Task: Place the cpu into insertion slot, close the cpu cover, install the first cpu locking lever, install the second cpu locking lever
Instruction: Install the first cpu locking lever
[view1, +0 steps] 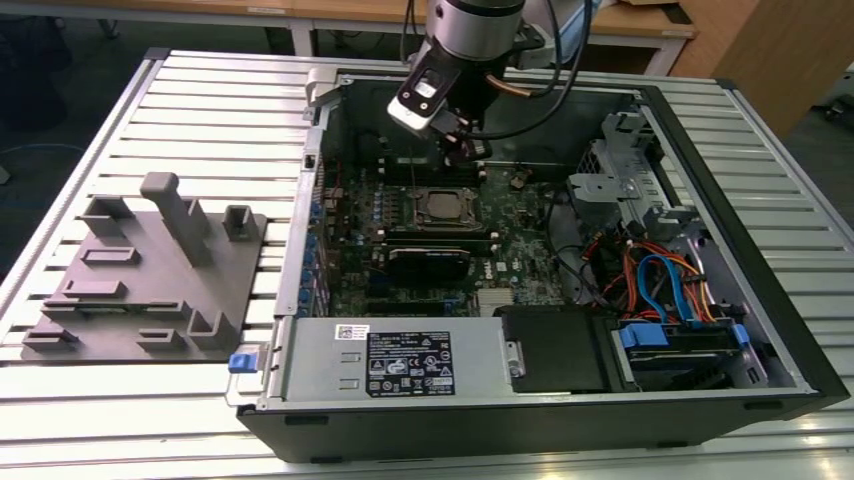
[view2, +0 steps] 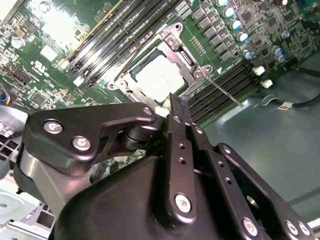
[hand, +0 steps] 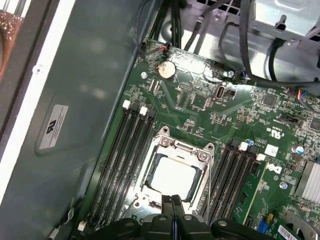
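Observation:
The cpu (view2: 159, 77) lies flat in the insertion slot (view1: 415, 208) on the green motherboard, its silver top showing through the window of the cpu cover (view2: 187, 60). That cover (hand: 172, 149) lies down over the cpu (hand: 172, 177). A thin silver locking lever (view2: 225, 92) sticks out sideways from the socket, over the memory slots. My gripper (view2: 175, 106) hovers just above the socket's edge, fingers shut with nothing between them. In the exterior view the gripper (view1: 461, 155) hangs inside the open case, just behind the cpu (view1: 442, 208).
Memory slots (view2: 125, 37) flank the socket on both sides. A black card (view1: 427, 262) lies in front of it, then the grey power supply box (view1: 387, 365). Drive cage and coloured cables (view1: 667, 290) are at the exterior view's right, a grey fixture plate (view1: 147, 270) at its left.

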